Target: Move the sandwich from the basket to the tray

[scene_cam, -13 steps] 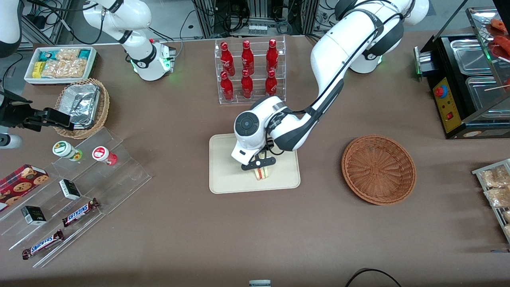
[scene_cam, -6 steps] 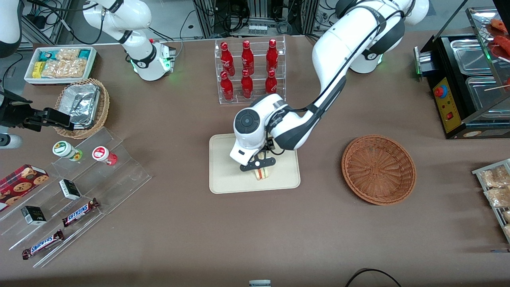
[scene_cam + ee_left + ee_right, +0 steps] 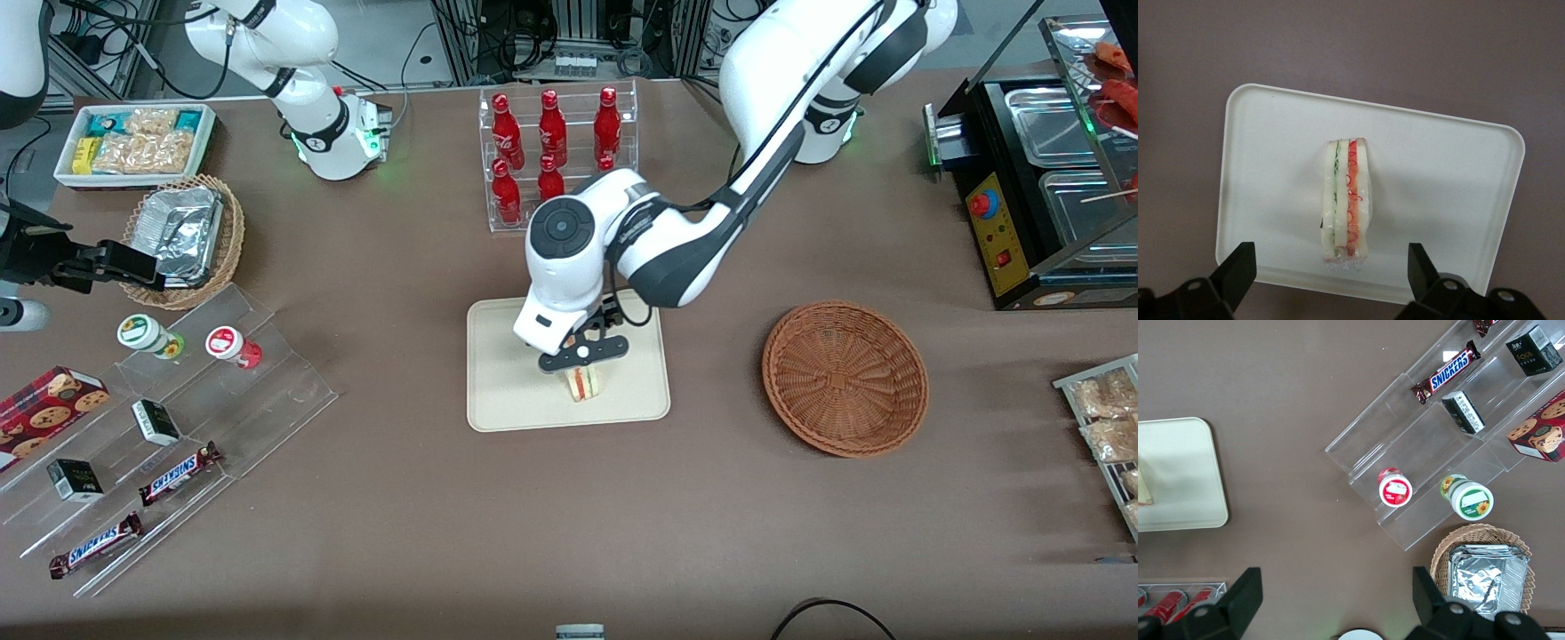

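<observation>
**Sandwich on tray, gripper open above it**

The brown table (image 3: 569,516) carries everything. The left arm (image 3: 711,222) reaches from the edge of the table farthest from the front camera toward its middle, wrist pointing down.

The cream tray (image 3: 507,391) lies flat near the table's centre, nearer the front camera than the clear rack of red bottles (image 3: 556,160). Toward the working arm's end of the table sits the round reddish-brown basket (image 3: 845,378), well apart from the tray, with nothing visible inside it.

A clear stepped display (image 3: 178,427) stands toward the parked arm's end, holding 2 Snickers bars (image 3: 178,473), small dark boxes and 2 round-lidded cups (image 3: 224,344). Near it is a tan wicker basket with a foil container (image 3: 182,236), and farther from the camera a white bin of snack packets (image 3: 133,142).

The gripper (image 3: 582,356) hangs directly above the tray and over the sandwich. In the left wrist view its fingers (image 3: 1238,270) are spread wide, 1 on each side of the sandwich, clear of it and holding nothing.

The sandwich (image 3: 583,383) stands on edge on the tray, near the tray's middle. Its green and red filling layers (image 3: 1345,200) show between pale bread slices, under a clear wrap.
</observation>
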Robot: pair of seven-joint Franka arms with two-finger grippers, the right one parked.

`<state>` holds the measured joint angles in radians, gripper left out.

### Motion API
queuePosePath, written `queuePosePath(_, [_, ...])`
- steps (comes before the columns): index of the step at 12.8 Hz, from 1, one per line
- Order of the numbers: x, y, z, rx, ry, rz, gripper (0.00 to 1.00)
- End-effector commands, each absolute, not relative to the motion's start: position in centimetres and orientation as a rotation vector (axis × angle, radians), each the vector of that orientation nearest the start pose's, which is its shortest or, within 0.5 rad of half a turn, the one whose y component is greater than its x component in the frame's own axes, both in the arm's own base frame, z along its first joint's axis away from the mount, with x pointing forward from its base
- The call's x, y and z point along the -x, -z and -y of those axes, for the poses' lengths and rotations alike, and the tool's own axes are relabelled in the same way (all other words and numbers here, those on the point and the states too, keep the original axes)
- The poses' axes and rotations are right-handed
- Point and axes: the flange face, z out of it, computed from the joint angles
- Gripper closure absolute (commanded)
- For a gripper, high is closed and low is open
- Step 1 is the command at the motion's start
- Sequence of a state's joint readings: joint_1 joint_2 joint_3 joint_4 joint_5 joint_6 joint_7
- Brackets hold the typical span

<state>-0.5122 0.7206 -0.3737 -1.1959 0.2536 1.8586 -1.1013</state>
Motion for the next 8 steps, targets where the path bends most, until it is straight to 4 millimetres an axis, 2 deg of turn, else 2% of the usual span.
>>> queuePosePath(1, [-55.6, -40.7, 47.2, 3.088, 0.018, 0.383, 0.0])
queuePosePath(4, [-56.8, -42.2, 42.0, 3.076, 0.004, 0.315, 0.0])
queuePosePath(7, [-58.1, -44.5, 35.0, 3.126, -0.074, 0.186, 0.0])
queuePosePath(8, [-58.0, -44.9, 33.3, 3.131, -0.086, 0.139, 0.0])
